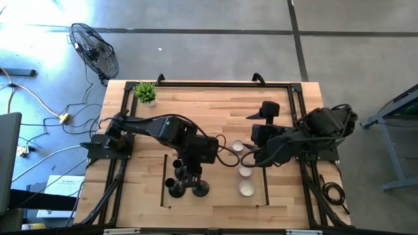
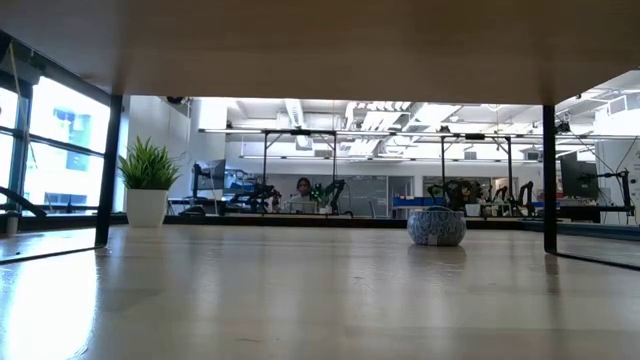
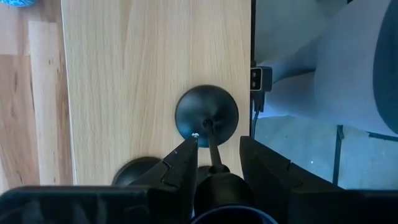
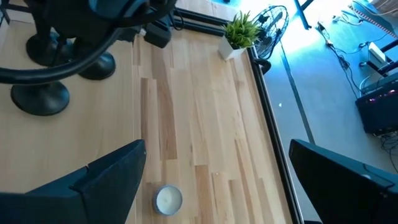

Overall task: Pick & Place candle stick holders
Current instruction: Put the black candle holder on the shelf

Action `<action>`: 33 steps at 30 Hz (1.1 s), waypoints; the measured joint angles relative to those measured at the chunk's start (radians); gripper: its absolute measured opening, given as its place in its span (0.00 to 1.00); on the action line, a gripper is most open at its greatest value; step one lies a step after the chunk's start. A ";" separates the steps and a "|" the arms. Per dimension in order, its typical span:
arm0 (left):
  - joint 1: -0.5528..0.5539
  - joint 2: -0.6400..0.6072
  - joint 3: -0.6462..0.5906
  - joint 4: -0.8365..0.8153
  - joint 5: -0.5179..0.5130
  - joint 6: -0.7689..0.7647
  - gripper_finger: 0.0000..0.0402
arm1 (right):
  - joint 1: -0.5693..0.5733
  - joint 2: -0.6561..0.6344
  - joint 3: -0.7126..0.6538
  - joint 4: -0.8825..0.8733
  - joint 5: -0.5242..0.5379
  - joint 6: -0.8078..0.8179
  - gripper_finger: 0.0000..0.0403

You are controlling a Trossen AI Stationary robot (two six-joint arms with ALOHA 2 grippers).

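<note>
Three black candle stick holders (image 4: 40, 96) stand close together by the table's near edge, left of the middle; the high view shows one base (image 1: 199, 189) and another base (image 1: 176, 189). My left gripper (image 1: 189, 175) hangs over them, pointing steeply down, shut on one candle stick holder (image 3: 207, 116). A neighbouring base (image 3: 137, 171) sits beside it. My right gripper (image 4: 217, 186) waits open at the table's right (image 1: 253, 155), with nothing between its fingers. My left gripper pinches the cup top (image 3: 216, 183) of the candle stick holder between its two fingers (image 3: 186, 163), coming from above and slanting toward the near edge. The thin stem (image 3: 212, 146) runs down from the fingers to the domed base, which appears to stand on the table close to its edge.
Three white tealights (image 1: 237, 145), (image 1: 245, 171), (image 1: 247, 188) lie between the two arms; one tealight (image 4: 168, 200) shows under my right gripper. A small green potted plant (image 1: 145, 93) stands at the far left corner. A black frame (image 1: 215, 83) rims the table.
</note>
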 joint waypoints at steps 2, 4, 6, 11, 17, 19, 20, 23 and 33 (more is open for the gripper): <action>0.000 0.000 0.000 0.000 0.001 0.000 0.27 | -0.006 0.000 0.000 0.000 -0.002 0.000 0.97; 0.000 0.000 -0.001 -0.001 0.000 -0.003 0.29 | -0.012 0.000 0.000 0.000 -0.004 -0.008 0.97; 0.000 0.003 -0.003 -0.005 -0.002 -0.003 0.35 | -0.016 0.000 0.000 0.000 -0.012 -0.011 0.97; 0.000 0.003 -0.003 -0.004 0.018 -0.008 0.41 | -0.019 0.000 0.000 0.000 -0.030 -0.010 0.97; 0.000 0.003 -0.003 -0.001 0.049 -0.056 0.42 | -0.019 0.000 0.000 0.000 -0.039 0.002 0.97; 0.000 0.003 -0.003 -0.001 0.067 -0.065 0.42 | -0.019 0.000 0.000 0.000 -0.043 0.009 0.97; 0.000 0.003 -0.003 -0.001 0.070 -0.066 0.42 | -0.019 0.000 0.000 0.000 -0.045 0.010 0.97; 0.000 0.003 -0.003 0.000 0.071 -0.074 0.42 | -0.019 0.000 0.000 0.000 -0.045 0.010 0.97; 0.000 0.002 -0.003 0.003 0.095 -0.085 0.42 | -0.019 0.000 0.000 0.000 -0.046 0.012 0.97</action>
